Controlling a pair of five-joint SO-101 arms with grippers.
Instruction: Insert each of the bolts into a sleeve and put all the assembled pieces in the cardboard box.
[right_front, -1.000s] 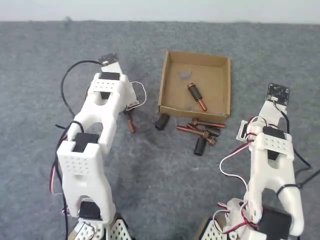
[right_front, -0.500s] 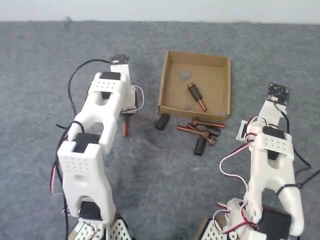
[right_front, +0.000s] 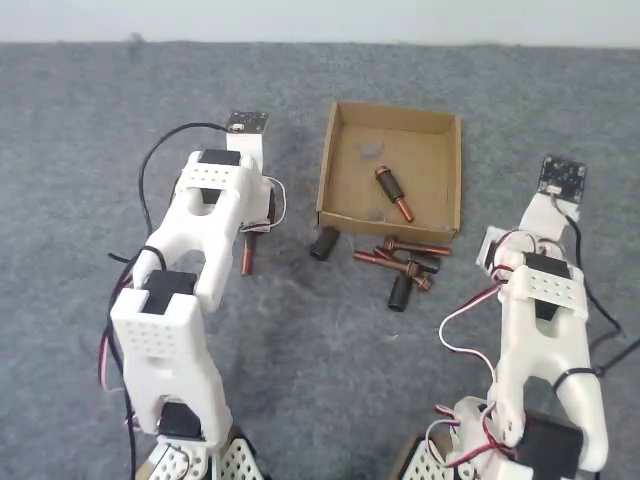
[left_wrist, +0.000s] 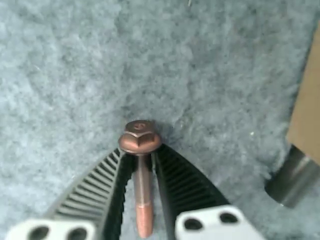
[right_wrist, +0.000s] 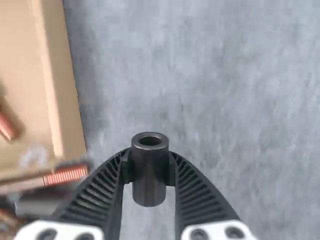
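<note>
My left gripper (left_wrist: 140, 150) is shut on a copper bolt (left_wrist: 140, 137), its hex head just past the fingertips. From above, that bolt (right_front: 246, 256) hangs over the carpet left of the cardboard box (right_front: 330, 160). My right gripper (right_wrist: 149, 157) is shut on a black sleeve (right_wrist: 149, 167), bore facing out, beside the box's wall (right_wrist: 55, 85). One assembled bolt and sleeve (right_front: 393, 193) lies in the box. In front of the box lie three black sleeves (right_front: 323, 243) (right_front: 401, 292) and several copper bolts (right_front: 415, 247).
Grey carpet covers the table. A loose black sleeve (left_wrist: 292, 175) and the box's edge (left_wrist: 307, 110) lie near my left gripper. A threaded bolt (right_wrist: 65, 176) lies by the box near my right gripper. Open carpet stretches left of the box and along the front.
My left wrist has turned, swinging the held bolt slightly left and straighter. The right arm's wrist has shifted a little farther back and to the right.
</note>
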